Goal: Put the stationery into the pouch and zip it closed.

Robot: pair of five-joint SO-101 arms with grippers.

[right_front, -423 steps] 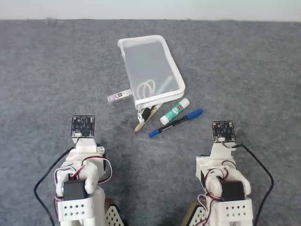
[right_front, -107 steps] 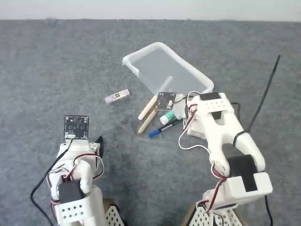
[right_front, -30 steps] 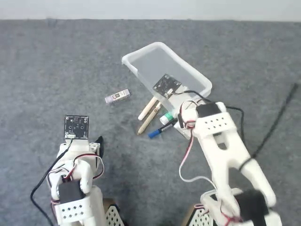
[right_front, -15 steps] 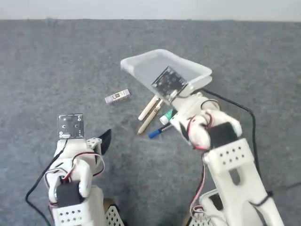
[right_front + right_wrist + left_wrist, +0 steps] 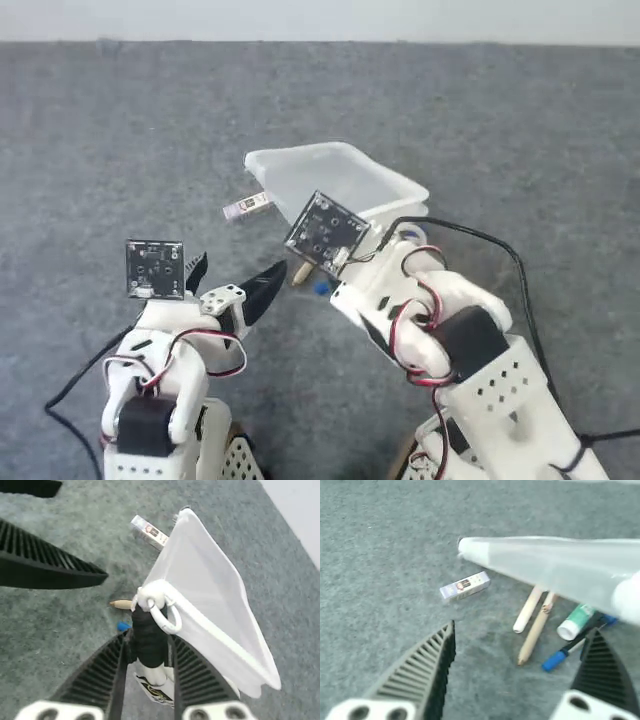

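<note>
The translucent white pouch (image 5: 335, 180) hangs off the table, tilted, held at one corner. My right gripper (image 5: 148, 636) is shut on the black tab by the pouch's white cord loop (image 5: 165, 611). On the carpet under and beside the pouch (image 5: 545, 564) lie two wooden pencils (image 5: 535, 630), a green-and-white glue stick (image 5: 574, 622) and a blue pen (image 5: 561, 656). A small white box (image 5: 247, 206) lies apart, to their left. My left gripper (image 5: 232, 283) stands open well above the carpet, short of the pencils, with nothing between its fingers (image 5: 427, 665).
Grey carpet (image 5: 120, 130) covers the whole table, with bare room at the left and far side. The right arm (image 5: 440, 320) leans across the middle, over the pen and glue stick. A black cable (image 5: 520, 290) trails at its right.
The right arm has raised the pouch off the carpet. My left gripper has opened wide and come forward toward the pencils.
</note>
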